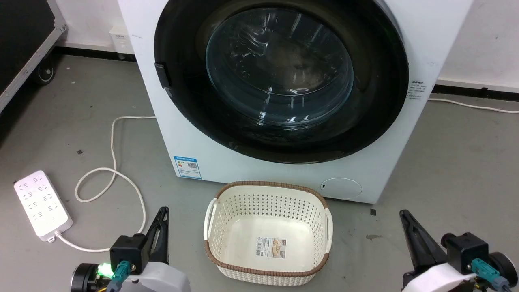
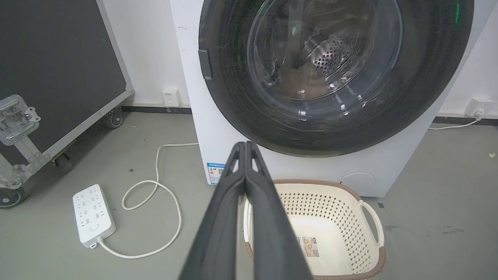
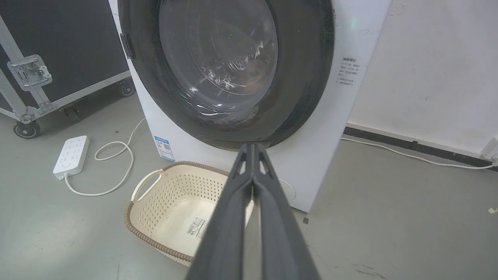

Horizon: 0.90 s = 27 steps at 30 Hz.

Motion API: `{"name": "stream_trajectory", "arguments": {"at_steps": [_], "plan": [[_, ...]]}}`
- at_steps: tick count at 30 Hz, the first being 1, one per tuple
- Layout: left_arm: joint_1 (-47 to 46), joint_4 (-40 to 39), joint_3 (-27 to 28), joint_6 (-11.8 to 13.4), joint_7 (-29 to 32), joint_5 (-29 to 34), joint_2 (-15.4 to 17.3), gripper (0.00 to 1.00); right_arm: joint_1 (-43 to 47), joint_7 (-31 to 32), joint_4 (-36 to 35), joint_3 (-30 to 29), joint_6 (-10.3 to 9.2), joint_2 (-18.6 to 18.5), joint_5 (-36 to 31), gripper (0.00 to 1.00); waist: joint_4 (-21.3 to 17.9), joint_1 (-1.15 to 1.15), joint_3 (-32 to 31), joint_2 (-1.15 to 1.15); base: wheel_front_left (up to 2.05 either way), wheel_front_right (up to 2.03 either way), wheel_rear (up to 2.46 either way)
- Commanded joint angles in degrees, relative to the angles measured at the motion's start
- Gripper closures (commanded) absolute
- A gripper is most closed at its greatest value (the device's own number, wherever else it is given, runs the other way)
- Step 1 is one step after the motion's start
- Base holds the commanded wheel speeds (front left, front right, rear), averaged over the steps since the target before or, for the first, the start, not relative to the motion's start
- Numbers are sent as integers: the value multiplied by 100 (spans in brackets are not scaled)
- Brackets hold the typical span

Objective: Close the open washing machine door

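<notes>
head view: the washing machine door [image 1: 279, 73] looks flush against the front of the washing machine [image 1: 194, 134], just beyond the laundry basket [image 1: 267, 185]. my left gripper [image 1: 163, 213] and right gripper [image 1: 404, 215] sit near me, either side of the basket. left wrist view: left fingers pressed together, holding nothing. right wrist view: right fingers pinched together too, empty.

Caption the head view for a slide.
The washing machine door looks shut on the washing machine, cream basket before it, left gripper and right gripper shut, touching nothing.
</notes>
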Motion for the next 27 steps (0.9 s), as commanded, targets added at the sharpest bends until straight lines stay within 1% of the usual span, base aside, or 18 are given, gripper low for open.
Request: {"name": "stream_trajectory", "arguments": {"at_steps": [1,27], "plan": [[-76,-36,21,42,29,43,1,100,-111,29,-54,17,-3,30,-52,100,0,0,0,0,0,0,0],[-108,-160,143,104,333,152,1,100,-228,335,-153,89,-4,39,-135,100,0,0,8,0,0,0,0]]}}
